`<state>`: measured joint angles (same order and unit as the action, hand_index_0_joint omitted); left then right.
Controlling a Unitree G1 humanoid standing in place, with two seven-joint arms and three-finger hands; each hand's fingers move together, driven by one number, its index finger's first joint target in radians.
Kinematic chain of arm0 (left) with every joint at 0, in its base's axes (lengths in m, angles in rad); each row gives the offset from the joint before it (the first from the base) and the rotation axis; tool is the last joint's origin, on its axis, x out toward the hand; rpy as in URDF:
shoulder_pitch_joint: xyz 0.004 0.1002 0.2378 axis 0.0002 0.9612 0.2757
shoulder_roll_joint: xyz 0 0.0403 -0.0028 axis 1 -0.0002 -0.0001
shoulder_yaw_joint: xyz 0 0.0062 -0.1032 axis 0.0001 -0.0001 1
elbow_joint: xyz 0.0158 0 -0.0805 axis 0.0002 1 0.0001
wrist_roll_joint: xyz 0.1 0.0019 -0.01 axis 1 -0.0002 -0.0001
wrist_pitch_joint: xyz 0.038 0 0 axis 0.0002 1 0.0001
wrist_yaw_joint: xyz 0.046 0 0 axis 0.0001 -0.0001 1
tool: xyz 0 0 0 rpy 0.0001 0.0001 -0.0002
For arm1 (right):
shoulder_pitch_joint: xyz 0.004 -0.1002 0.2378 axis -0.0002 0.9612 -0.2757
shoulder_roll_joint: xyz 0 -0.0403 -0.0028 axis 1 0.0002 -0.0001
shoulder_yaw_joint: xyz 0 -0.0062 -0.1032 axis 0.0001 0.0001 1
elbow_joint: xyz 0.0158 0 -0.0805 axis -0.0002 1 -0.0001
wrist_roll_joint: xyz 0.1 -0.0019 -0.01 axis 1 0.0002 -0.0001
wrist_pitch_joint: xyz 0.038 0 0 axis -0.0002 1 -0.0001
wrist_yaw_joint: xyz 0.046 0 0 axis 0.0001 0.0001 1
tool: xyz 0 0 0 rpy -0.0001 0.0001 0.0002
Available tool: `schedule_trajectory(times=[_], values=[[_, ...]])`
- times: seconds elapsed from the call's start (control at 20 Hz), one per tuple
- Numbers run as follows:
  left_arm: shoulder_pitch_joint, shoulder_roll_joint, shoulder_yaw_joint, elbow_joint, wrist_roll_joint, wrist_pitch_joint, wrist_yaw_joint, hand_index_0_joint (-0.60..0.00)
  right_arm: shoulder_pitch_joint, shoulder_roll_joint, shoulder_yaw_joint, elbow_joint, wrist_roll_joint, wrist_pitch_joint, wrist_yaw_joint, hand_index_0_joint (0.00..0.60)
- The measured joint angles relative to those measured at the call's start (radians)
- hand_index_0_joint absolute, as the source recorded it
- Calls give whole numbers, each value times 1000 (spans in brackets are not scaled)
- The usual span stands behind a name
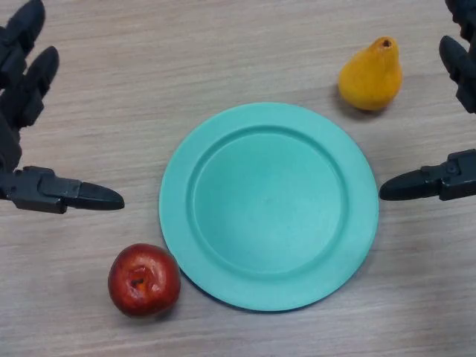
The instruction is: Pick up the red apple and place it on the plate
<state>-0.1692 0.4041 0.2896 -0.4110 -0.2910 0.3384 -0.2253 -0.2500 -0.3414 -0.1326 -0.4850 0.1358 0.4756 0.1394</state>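
Glossy red apple (144,280) sat on wood-grain table (223,52), touching lower-left rim of round teal plate (268,204). Black left hand (33,134), fingers spread wide and empty, hovered just above-left: nearer. Right hand (446,178) likewise spread, across plate.

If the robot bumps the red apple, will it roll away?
Probably a little. The apple is round, so a push could roll it, perhaps against the plate beside it. Its skin looks smooth and shiny, so it might slip. The left hand, open, is nearest.
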Motion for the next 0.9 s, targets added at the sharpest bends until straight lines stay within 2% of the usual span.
schedule_trajectory(times=[0.2, 0.3, 0.35, 0.4, 0.5, 0.55, 0.6, 0.7, 0.75, 0.9], values=[[28, -16, 0, -78, -12, 60, 21, 0, -10, -4, -8, -7, 0, 44, 3, 0], [77, -27, -2, -161, 5, 73, 18, 0, -17, -9, -8, -8, 1, 48, 9, 0], [102, -45, -3, -185, 34, 73, 0, 0, -20, -9, -8, -7, 0, 48, 10, 0], [138, -93, -7, -208, 44, 73, -5, 0, -20, -11, -7, 1, 0, 48, 22, 0], [208, -141, -35, -261, 76, 74, -7, 0, -18, -10, -5, 13, -2, 50, 34, 0], [243, -155, -59, -265, 155, 35, -17, 0, -21, -7, -1, 13, -2, 54, 34, 0], [306, -190, -89, -240, 271, -101, -32, 0, -26, -5, 8, 14, -5, 66, 33, 0], [387, -224, -128, -145, 373, -353, -37, 0, -52, 0, 40, 28, -18, 86, 27, 0], [407, -228, -130, -102, 409, -424, -35, 0, -64, 5, 57, 37, -24, 86, 28, 0], [472, -229, -131, 12, 436, -513, 39, 0, -73, 16, 70, 63, -25, 85, 40, 0]])
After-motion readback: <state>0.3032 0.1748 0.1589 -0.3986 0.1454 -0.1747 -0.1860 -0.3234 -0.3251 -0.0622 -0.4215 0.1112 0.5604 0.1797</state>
